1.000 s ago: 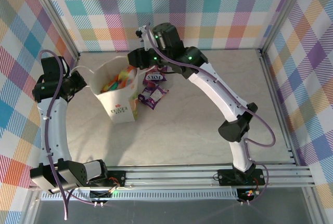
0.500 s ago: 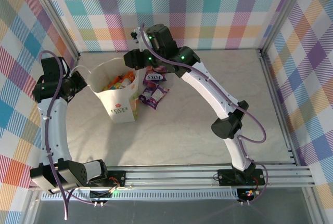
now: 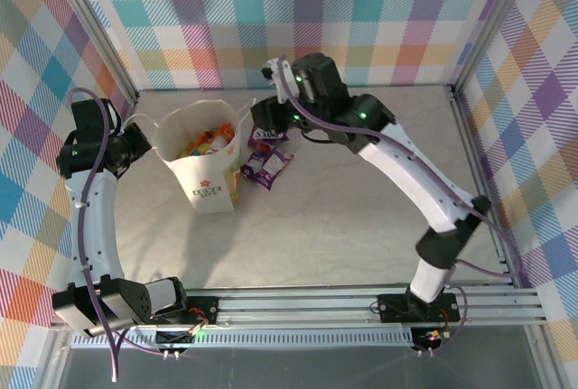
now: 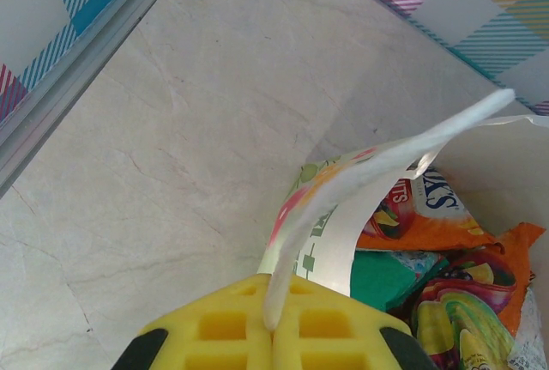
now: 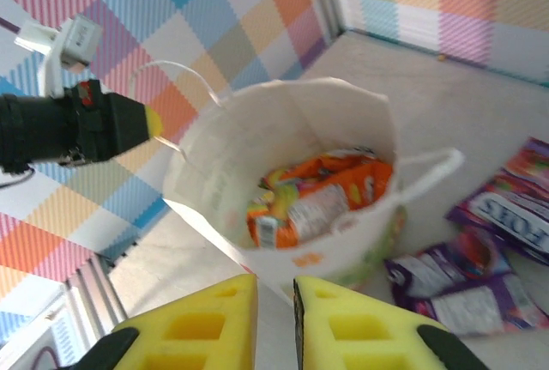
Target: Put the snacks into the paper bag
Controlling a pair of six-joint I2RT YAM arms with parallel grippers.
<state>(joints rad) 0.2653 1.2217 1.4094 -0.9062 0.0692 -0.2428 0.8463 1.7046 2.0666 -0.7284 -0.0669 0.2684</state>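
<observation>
Left tool (image 4: 273,323) pinches the paper bag's (image 3: 209,189) handle (image 4: 386,151) at the table's (image 3: 316,226) ten o'clock; right tool (image 5: 274,288), nearly closed and empty, should next open over the purple packets (image 3: 268,165) at the bag's three o'clock.

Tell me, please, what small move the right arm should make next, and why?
Probably lower the right arm toward a purple packet and open its jaws. They are nearly shut and empty by the bag rim, that packet and a second packet lie on the table right of the bag, and the left jaws grip the bag's handle.
</observation>
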